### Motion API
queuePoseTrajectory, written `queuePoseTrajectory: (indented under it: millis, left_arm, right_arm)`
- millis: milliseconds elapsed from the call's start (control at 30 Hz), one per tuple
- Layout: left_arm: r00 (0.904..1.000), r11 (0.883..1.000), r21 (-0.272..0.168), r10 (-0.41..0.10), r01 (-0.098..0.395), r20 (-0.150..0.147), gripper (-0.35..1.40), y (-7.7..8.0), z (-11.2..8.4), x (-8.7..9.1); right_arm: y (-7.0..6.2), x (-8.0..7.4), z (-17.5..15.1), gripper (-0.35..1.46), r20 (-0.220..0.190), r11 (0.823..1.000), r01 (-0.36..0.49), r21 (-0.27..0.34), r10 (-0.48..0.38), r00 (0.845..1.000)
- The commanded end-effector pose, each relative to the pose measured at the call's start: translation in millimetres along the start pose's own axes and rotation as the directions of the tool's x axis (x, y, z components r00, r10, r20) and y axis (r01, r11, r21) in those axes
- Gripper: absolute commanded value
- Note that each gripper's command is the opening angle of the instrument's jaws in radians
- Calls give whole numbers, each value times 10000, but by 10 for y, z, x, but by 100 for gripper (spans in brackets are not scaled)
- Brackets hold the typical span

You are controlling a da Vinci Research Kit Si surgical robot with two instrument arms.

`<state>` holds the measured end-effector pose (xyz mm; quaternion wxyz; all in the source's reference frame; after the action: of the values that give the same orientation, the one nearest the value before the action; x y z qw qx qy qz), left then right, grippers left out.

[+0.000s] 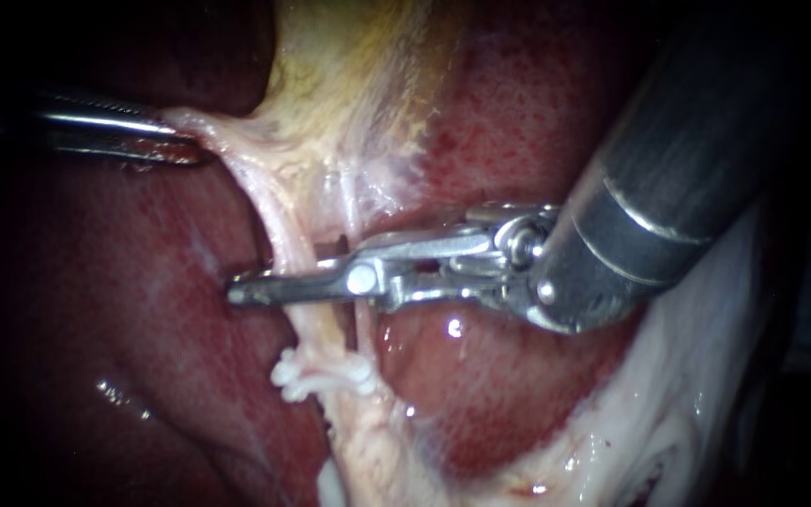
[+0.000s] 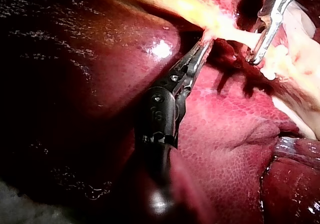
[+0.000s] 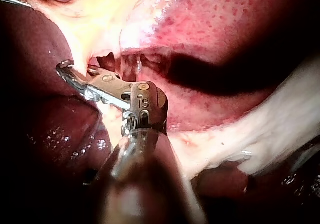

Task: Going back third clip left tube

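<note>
The claw of the right instrument point(image 1: 242, 293) is open by only a narrow slot, which shows best from the right wrist camera. In the endoscope view it lies flat across the left tube point(image 1: 280, 227) at the centre. Its tip points to 9 o'clock and reaches just past the tube onto the liver point(image 1: 143, 310). The tube sits inside the slot. The tube is a pale, thin strand running from about 11 o'clock down to 6 o'clock. A white clip point(image 1: 323, 377) sits on it just below the claw, towards 6 o'clock, apart from the metal. The right instrument's thick dark shaft enters from 2 o'clock. At 10 o'clock, the claw of the left instrument point(image 1: 183, 146) is closed on the edge of the pale tissue point(image 1: 330, 113) from which the tube descends, holding it drawn out sideways. That yellowish tissue fans up to 12 o'clock. Dark red, glistening liver fills the surroundings on both sides of the tube.
</note>
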<state>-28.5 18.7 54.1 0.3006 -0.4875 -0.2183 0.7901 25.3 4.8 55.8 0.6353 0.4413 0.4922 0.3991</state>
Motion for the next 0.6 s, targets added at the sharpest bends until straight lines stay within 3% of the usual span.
queuePoseTrajectory:
  millis: [33, 100, 133, 433, 600]
  left_arm:
    - [10000, 10000, -5, 0, 0, 5, -35, 0, 0, 0]
    - [10000, 10000, -5, 1, -1, 5, -35, 0, 0, 0]
    - [10000, 10000, -5, 1, -1, 5, -35, 0, 0, -1]
    - [10000, 10000, -11, -55, 55, 7, -35, 0, -1, -1]
    - [10000, 10000, -22, -53, 53, 9, -35, 0, -3, -1]
  right_arm:
    - [2, 0, 1, 1, 53, 9988, 477, 96, -478, 9988]
    - [6, -2, 8, 31, 66, 9952, 971, 95, -972, 9952]
    - [9, -3, 11, 36, 48, 9932, 1162, 56, -1162, 9932]
    - [37, -16, 5, 47, -2, 9531, 2999, -404, -3002, 9539]
    - [37, -22, -21, 49, 24, 9048, 4210, -636, -4217, 9067]
